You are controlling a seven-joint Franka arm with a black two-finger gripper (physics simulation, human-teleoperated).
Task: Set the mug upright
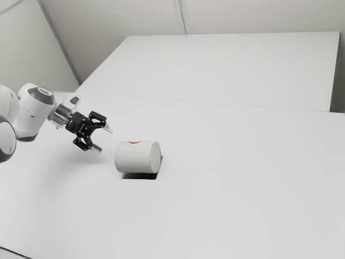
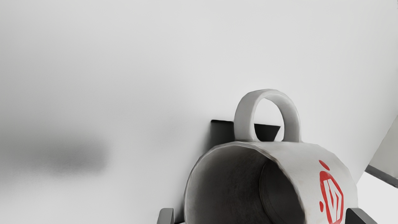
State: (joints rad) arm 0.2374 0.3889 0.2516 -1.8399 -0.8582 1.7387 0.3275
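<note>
White mug lies on its side on the worktop, mouth toward the hand, which hangs near it, released, fingers spread apart.

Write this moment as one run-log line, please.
gripper: open, short of mug | mug: on its side, mouth toward gripper | upright: not yet

Bright light on smooth white desk | flat black object under white cylindrical mug, near black two-finger tool | mug's inside dim
</note>
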